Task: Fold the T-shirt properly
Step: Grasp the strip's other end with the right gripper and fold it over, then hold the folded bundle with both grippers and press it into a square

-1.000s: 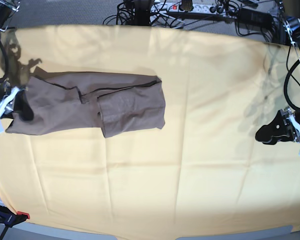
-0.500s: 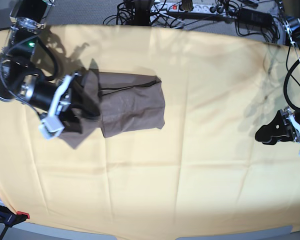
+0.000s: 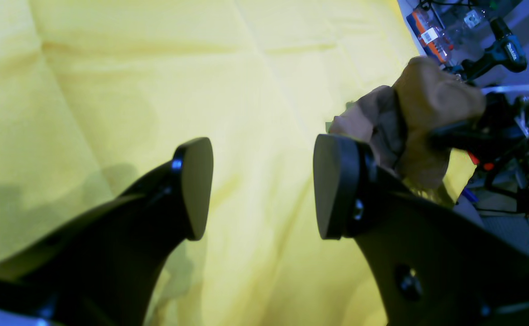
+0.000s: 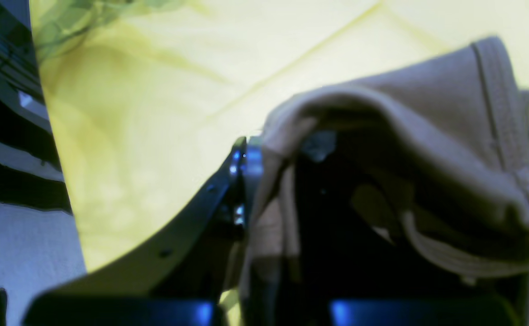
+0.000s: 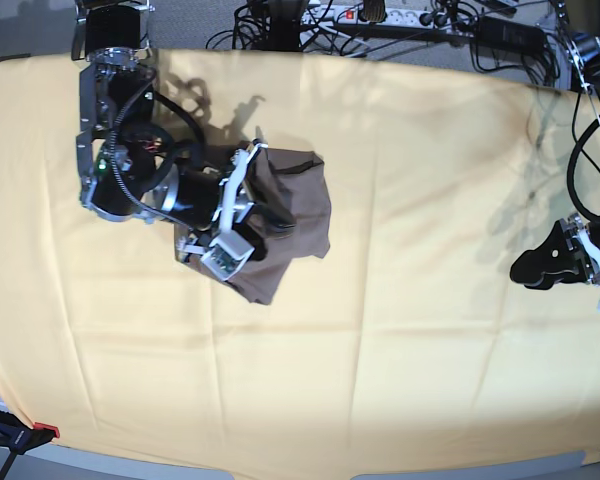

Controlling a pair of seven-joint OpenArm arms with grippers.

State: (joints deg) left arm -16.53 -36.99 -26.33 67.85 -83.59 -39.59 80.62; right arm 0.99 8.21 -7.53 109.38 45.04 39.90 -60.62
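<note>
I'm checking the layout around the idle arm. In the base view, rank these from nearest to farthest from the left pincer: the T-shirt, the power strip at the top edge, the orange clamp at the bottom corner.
Measured from the left pincer, at the view's right edge:
1. T-shirt, left of centre on the yellow cloth.
2. Power strip, up along the top edge.
3. Orange clamp, far bottom-left corner.

Overhead base view, two close wrist views, all sharing T-shirt (image 5: 290, 215)
</note>
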